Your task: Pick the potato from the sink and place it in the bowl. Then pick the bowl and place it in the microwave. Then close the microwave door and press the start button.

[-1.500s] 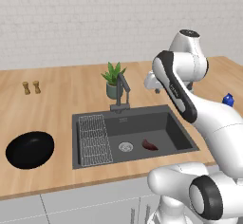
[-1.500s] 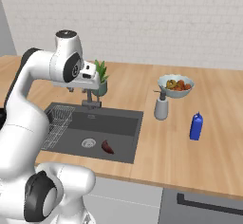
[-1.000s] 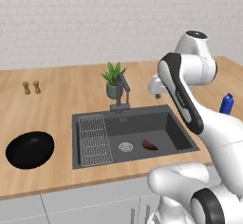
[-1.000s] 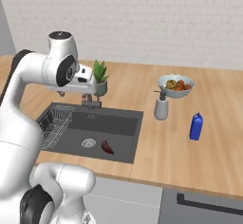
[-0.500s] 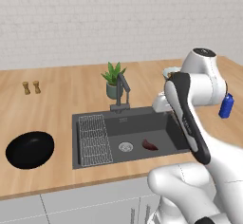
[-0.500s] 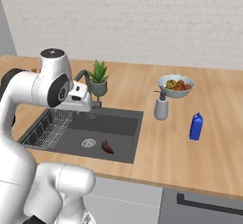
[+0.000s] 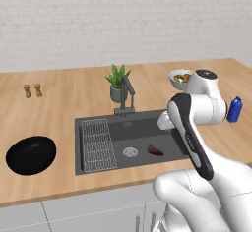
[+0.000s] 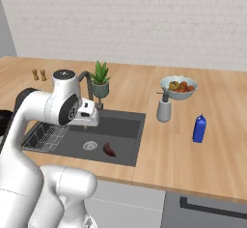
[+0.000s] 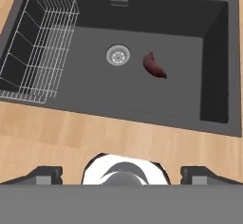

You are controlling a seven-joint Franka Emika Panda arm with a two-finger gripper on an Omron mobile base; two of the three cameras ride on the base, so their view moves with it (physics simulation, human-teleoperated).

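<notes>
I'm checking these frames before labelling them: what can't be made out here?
- Bowl: in the right base view, the arm covers all but a sliver at the left edge.
- Sink: near wall hidden by its own rim in both base views.
- Fingers: hand view shows just the tips.
- Shakers: too small to tell apart.

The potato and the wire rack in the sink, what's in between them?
The round steel drain lies between the potato and the wire rack, on the sink floor; the hand view shows it best.
</notes>
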